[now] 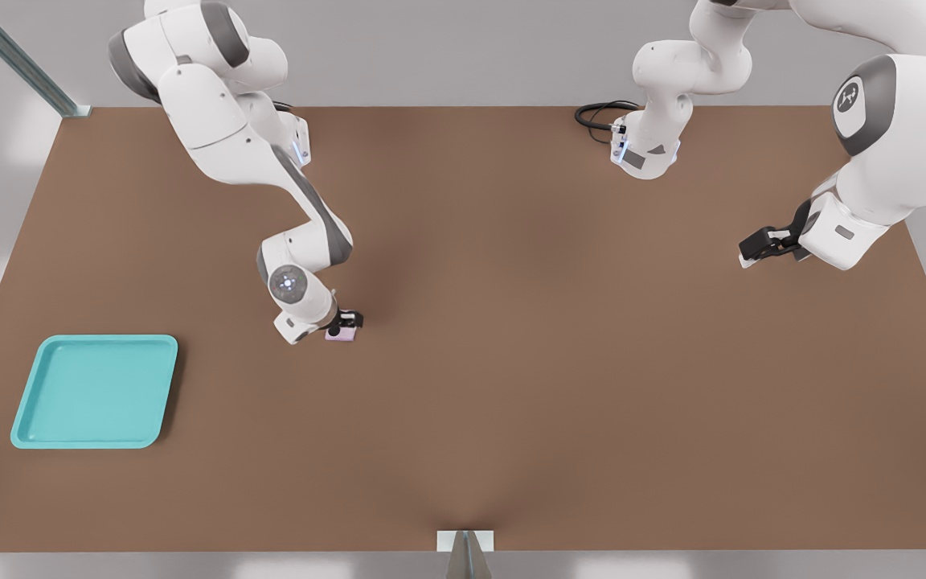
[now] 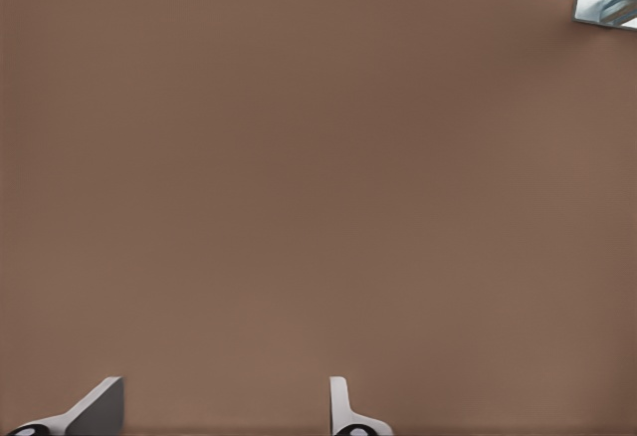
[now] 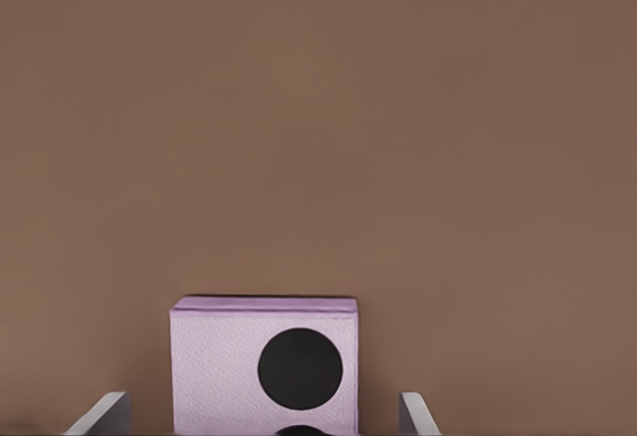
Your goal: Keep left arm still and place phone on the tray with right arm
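Squarely over the phone, jaws spread

Down near the middle of the brown matte tabletop [image 1: 511, 386], somewhat toward the front view's left, the right arm's black two-finger gripper [image 1: 344, 323] stood low over the tiny pale pink-lilac squarish phone [image 1: 342, 337]. The right wrist view showed the phone [image 3: 264, 368] lying flat on the table between the two pale fingertips [image 3: 103, 414], one tip on either side, with a strip of bare brown surface showing between each tip and the phone's edge. The jaws were spread wider than the phone and touched nothing. One black round lens faced up in full, and the rim of a second was just visible at the frame's lower edge.

The turquoise square shallow plastic tray [image 1: 29, 402] with rounded corners and a raised rim sat well apart from the phone, close to the tabletop's left edge in the front view and toward its near left corner. Only open brown surface lay between phone and tray. The white jointed right arm [image 1: 302, 209] with its grey forearm stripe reached in from the far left side of the tabletop and bent down to the phone. A black cable loop [image 1: 600, 117] lay near the far edge, well away from both.
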